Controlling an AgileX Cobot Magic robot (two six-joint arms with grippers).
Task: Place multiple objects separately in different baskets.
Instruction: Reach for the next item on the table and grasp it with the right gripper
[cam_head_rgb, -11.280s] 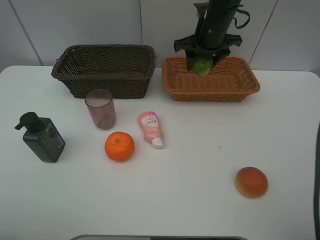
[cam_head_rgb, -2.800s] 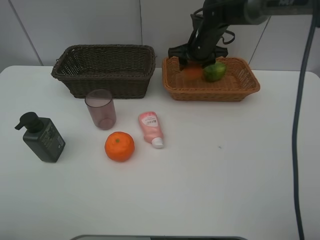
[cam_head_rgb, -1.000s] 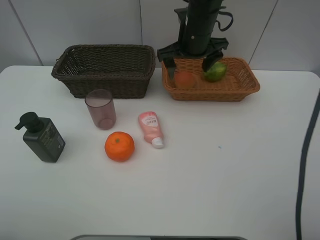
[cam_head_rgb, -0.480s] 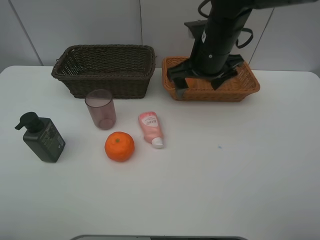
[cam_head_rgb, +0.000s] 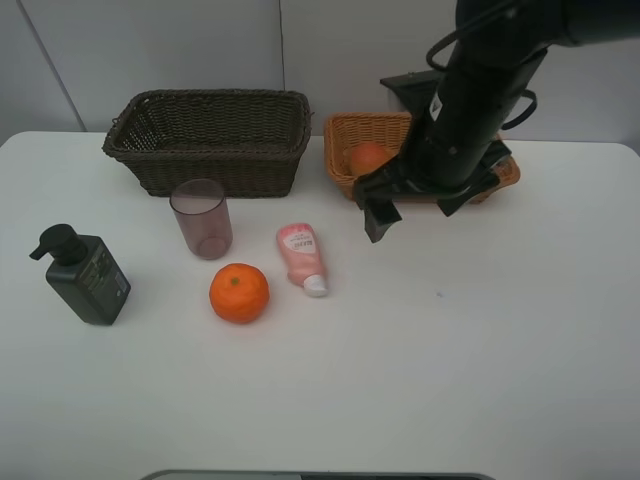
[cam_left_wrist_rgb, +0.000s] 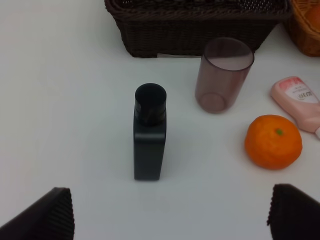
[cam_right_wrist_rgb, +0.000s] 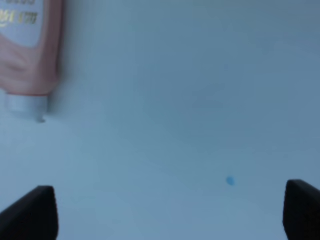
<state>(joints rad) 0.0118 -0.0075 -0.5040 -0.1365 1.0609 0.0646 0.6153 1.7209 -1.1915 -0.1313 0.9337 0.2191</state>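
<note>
My right gripper (cam_head_rgb: 415, 208) is open and empty, low over the table just in front of the light tan basket (cam_head_rgb: 343, 135). The red-orange fruit (cam_head_rgb: 370, 158) lies in that basket; the green mango-like fruit is hidden behind my arm. The pink tube (cam_head_rgb: 302, 258) lies left of the gripper and shows in the right wrist view (cam_right_wrist_rgb: 30, 55). The orange (cam_head_rgb: 239, 292), mauve cup (cam_head_rgb: 202, 218) and pump bottle (cam_head_rgb: 85, 275) stand on the table. The dark brown basket (cam_head_rgb: 210, 140) is empty. My left gripper (cam_left_wrist_rgb: 170, 216) is open, back from the bottle (cam_left_wrist_rgb: 149, 132).
The white table (cam_head_rgb: 400, 380) ends at a white wall behind the baskets. The left wrist view also shows the cup (cam_left_wrist_rgb: 222, 75), orange (cam_left_wrist_rgb: 273, 141) and tube (cam_left_wrist_rgb: 299, 100). A small blue speck (cam_right_wrist_rgb: 229, 180) marks the table under my right gripper.
My right gripper set the red-orange fruit in the tan basket beside the green fruit, opened, then moved out over the table in front of the basket. The left arm is still.
</note>
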